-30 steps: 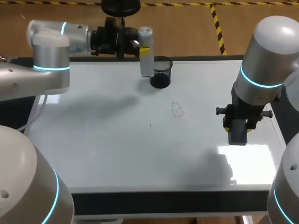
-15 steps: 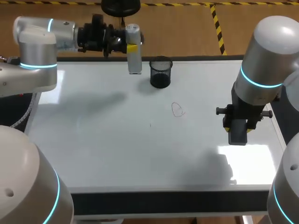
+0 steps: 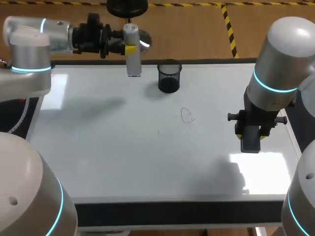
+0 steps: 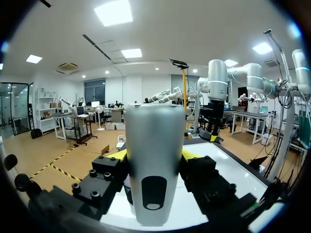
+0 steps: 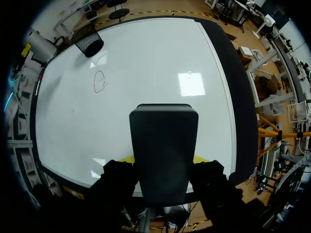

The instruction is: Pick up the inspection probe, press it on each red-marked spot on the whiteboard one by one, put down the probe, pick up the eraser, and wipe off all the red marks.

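Note:
The inspection probe point(image 3: 133, 61), a silver cylinder, hangs upright over the whiteboard's far edge, left of the mesh cup. My left gripper point(image 3: 130, 49) is shut on it from both sides; in the left wrist view the probe point(image 4: 154, 170) fills the space between the yellow tips of that gripper point(image 4: 154, 156). A red loop mark point(image 3: 187, 115) is drawn right of the whiteboard's point(image 3: 108, 157) middle, also seen as the red mark point(image 5: 99, 81). My right gripper point(image 3: 251, 132) hovers over the board's right side, shut on the black eraser point(image 3: 250, 140), which shows as a dark block, the eraser point(image 5: 164, 150), between the tips of that gripper point(image 5: 164, 160).
A black mesh cup point(image 3: 169, 76) stands at the far middle of the board, seen too as the cup point(image 5: 89, 44). A tiny dark dot point(image 3: 158, 132) sits near the board's centre. The board's dark front edge point(image 3: 177, 214) runs below.
My left arm has carried the probe leftward along the far edge, away from the mesh cup. The right arm and eraser have stayed still.

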Motion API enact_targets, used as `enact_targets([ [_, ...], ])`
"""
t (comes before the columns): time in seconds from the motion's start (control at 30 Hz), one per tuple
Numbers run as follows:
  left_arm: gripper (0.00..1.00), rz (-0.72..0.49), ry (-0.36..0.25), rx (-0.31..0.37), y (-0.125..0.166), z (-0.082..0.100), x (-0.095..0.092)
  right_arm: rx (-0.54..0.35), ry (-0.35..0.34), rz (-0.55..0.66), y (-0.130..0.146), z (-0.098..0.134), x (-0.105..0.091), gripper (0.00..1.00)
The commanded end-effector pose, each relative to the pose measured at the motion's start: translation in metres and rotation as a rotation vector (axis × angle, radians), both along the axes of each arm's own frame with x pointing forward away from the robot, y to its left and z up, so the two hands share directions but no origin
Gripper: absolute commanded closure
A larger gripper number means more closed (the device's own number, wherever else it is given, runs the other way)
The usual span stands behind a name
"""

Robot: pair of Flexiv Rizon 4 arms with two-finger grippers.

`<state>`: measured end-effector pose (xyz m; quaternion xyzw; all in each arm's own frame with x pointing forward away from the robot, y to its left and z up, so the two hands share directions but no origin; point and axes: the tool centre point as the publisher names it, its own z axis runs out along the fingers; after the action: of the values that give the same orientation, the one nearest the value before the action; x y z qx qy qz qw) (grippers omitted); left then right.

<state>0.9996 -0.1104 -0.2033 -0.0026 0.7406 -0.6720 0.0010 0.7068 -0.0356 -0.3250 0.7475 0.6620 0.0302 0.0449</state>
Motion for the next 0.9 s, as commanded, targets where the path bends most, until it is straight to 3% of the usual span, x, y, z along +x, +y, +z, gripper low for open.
enact_targets([
  [0.03, 1.0, 0.011, 0.008, -0.001, 0.0057, 0.0039, -0.0013, 0.003, -0.002, 0.001, -0.002, 0.0012, -0.0015, 1.0],
  [0.9, 1.0, 0.012, 0.012, -0.007, 0.0075, 0.0044, -0.0003, 0.003, -0.002, 0.001, -0.002, 0.0012, -0.0015, 1.0],
])
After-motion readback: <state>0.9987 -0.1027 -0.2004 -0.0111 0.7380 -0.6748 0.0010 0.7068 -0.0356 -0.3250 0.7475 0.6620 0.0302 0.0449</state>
